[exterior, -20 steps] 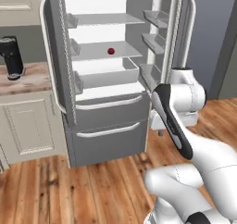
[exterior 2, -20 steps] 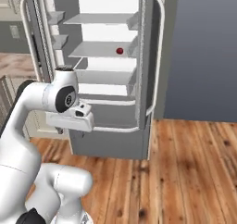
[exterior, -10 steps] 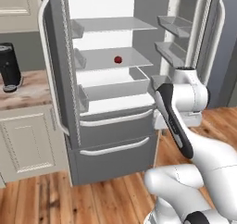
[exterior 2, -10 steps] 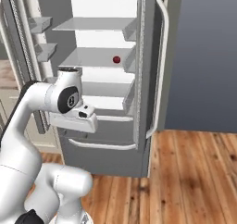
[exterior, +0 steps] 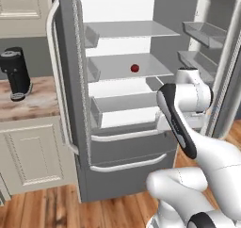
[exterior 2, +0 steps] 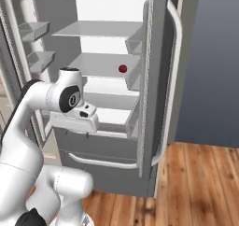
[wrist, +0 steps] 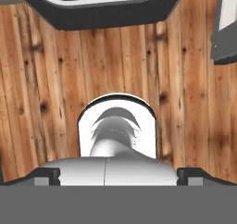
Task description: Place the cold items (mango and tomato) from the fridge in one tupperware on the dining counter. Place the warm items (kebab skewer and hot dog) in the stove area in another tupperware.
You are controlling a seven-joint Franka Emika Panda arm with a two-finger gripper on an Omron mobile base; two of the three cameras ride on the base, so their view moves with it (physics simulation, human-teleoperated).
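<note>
The fridge (exterior: 117,151) (exterior 2: 107,150) stands with both doors swung wide and its white shelves bare except for one thing. A small red tomato (exterior: 135,68) (exterior 2: 123,69) rests on the middle shelf, toward the front. My arm is folded in front of the drawers, well below and short of the tomato. The gripper (wrist: 118,176) points down at the wooden floor, open, with its dark fingertips (wrist: 46,174) far apart and nothing between them. The mango, kebab skewer, hot dog, both tupperware, dining counter and stove area are out of view.
The left fridge door (exterior: 66,81) and the right door with its bins (exterior: 212,48) flank the arm. A black appliance (exterior: 16,74) stands on a marbled counter (exterior: 33,102) over a cream cabinet (exterior: 33,156). Wooden floor (exterior 2: 196,183) stretches right of the fridge.
Both base views have shifted and the fridge looks larger and nearer, so the camera has moved toward it. The arm keeps its folded pose and the jaws stay open.
</note>
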